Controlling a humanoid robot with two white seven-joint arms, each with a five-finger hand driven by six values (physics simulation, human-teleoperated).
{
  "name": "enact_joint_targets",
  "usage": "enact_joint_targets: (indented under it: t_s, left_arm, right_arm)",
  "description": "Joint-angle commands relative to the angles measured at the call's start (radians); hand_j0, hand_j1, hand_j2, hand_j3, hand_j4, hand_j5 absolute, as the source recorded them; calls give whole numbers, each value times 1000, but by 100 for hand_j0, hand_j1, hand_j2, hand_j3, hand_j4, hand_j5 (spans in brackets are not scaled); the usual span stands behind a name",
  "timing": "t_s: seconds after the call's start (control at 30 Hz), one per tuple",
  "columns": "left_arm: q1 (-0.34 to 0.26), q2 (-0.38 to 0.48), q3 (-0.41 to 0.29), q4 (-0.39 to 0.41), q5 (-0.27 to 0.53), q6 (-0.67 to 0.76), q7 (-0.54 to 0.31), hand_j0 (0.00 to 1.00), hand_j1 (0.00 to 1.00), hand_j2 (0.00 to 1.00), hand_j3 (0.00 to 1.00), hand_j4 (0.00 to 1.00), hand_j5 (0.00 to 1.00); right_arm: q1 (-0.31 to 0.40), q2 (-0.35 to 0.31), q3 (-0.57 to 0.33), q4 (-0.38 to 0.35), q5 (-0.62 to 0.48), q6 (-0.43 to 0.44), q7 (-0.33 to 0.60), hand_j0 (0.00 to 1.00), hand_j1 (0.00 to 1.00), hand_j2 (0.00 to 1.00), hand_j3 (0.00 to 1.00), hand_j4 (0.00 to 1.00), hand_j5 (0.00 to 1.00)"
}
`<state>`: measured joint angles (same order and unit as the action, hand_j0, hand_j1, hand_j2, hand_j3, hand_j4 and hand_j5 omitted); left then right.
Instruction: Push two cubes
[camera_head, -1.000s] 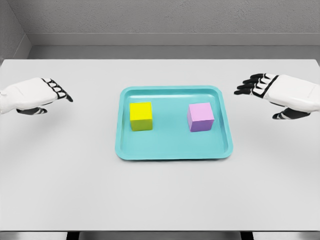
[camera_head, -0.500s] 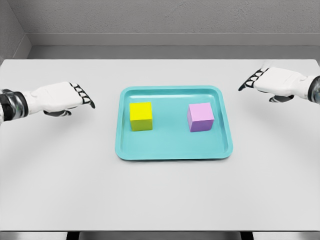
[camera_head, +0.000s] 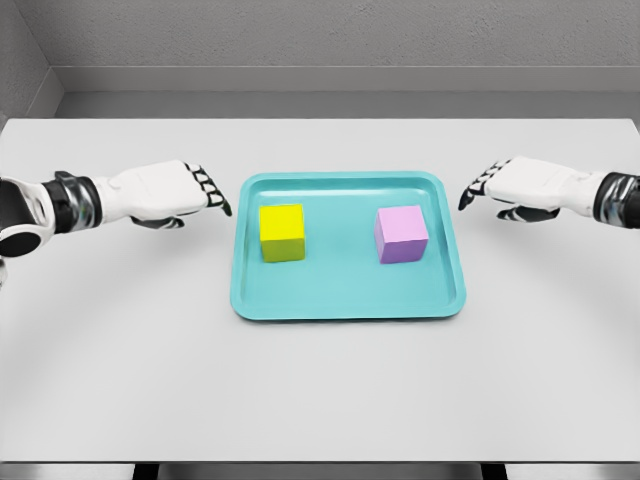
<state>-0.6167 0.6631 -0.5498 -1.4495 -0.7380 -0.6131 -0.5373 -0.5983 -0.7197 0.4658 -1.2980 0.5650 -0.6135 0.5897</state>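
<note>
A yellow cube (camera_head: 283, 231) sits in the left half of a teal tray (camera_head: 349, 299), and a pink cube (camera_head: 401, 234) sits in the right half. My left hand (camera_head: 205, 190) hovers just outside the tray's left rim, level with the yellow cube, fingers extended toward it and holding nothing. On the other side my right hand (camera_head: 480, 186) hangs just past the right rim, a little farther back than the pink cube, fingers also extended and empty. Neither hand touches a cube.
The tray lies in the middle of a white table (camera_head: 320, 400). A grey wall (camera_head: 320, 40) runs behind the table's far edge.
Both hands have moved inward toward the tray. The left one slid right to the left rim, the right one slid left and slightly nearer. The cubes have not moved.
</note>
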Motion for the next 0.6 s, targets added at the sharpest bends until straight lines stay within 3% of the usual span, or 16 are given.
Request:
enact_joint_targets:
  t_s: [0.0, 0.47, 0.57]
  left_arm:
    - [0, -22, -9, 0, 3, 2, 0, 75, 75, 75, 75, 75, 75]
    - [3, -63, -41, 12, 3, 2, -3, 75, 75, 75, 75, 75, 75]
    - [6, -62, -39, 18, 3, 2, -3, 75, 75, 75, 75, 75, 75]
  right_arm:
    - [0, 14, 22, 3, -14, 3, -2, 64, 64, 64, 64, 64, 64]
    - [5, 49, 44, 2, -2, 3, 4, 64, 64, 64, 64, 64, 64]
    - [5, 49, 43, -58, -1, 3, 7, 64, 64, 64, 64, 64, 64]
